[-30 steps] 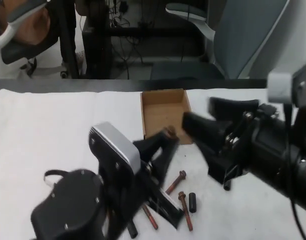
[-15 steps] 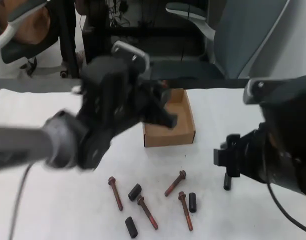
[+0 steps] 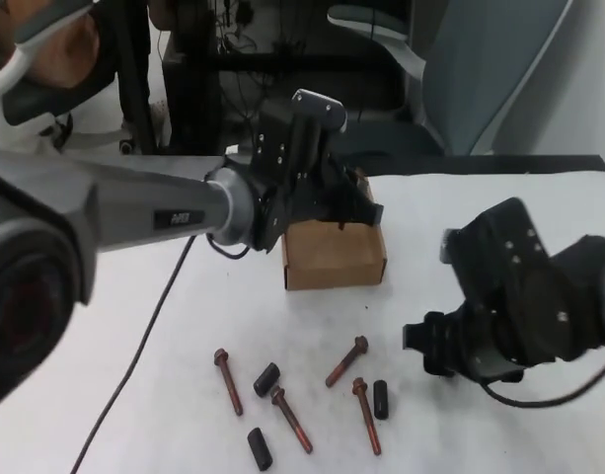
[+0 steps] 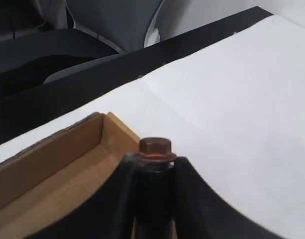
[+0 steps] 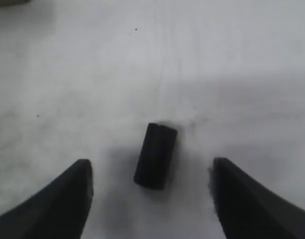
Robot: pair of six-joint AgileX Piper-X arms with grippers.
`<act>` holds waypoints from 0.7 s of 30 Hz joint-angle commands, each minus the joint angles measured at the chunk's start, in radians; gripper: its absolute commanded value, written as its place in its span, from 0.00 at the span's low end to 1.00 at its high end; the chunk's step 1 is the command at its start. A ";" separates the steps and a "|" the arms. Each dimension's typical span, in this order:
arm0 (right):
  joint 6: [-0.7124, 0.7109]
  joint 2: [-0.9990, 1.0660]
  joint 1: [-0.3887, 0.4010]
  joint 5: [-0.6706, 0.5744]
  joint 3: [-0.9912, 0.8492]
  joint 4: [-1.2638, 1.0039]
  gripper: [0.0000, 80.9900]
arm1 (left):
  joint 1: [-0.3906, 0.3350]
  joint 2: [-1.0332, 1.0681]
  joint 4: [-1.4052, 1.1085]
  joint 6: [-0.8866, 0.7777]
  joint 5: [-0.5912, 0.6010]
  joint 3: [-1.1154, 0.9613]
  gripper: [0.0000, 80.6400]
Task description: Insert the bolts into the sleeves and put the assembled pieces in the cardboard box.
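**Release may miss the box; the sleeve may roll out of open jaws**

The left gripper point(image 4: 154, 172) is clenched on a bolt point(image 4: 155, 148), head up. A dark sleeve seems to sit round the shank, though the fingers hide most of it. This piece hangs above a corner of the cardboard box point(image 4: 52, 149), where two walls meet, not over the middle of the floor. In the high view the box point(image 3: 334, 255) lies at 12 o'clock from the loose parts, and the left arm reaches to its far rim.

The first risk, as I judge it, is the release. Let go this close to the wall, the piece could strike the rim and tip out onto the white cloth point(image 3: 499, 212). If the sleeve is only loosely seated, the knock could also slide it off the bolt, undoing the assembly.

The right gripper point(image 5: 151, 167) is spread wide and low over the cloth. A lone sleeve point(image 5: 155, 154) lies between its fingers, touching neither and slanted across their line. This arm sits at 3 o'clock from the loose parts. Closing on a round, slanted sleeve could pinch it off-centre, so it may roll or squirt away, or be held crooked and then be awkward to mate with a bolt.

Four spare bolts point(image 3: 366, 415) and three spare sleeves point(image 3: 266, 378) lie close together at 6 o'clock from the box. A low sweep by either arm could scatter them.
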 commanded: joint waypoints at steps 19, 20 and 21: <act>-0.105 -0.018 0.013 0.023 -0.066 -0.019 0.01 | 0.069 -0.168 0.416 -0.022 0.092 -0.086 0.87; -0.111 -0.053 0.019 0.026 -0.066 -0.013 0.01 | 0.066 -0.199 0.529 -0.025 0.093 -0.086 0.87; -0.119 -0.089 0.024 0.029 -0.063 -0.008 0.01 | 0.061 -0.228 0.603 -0.032 0.079 -0.081 0.87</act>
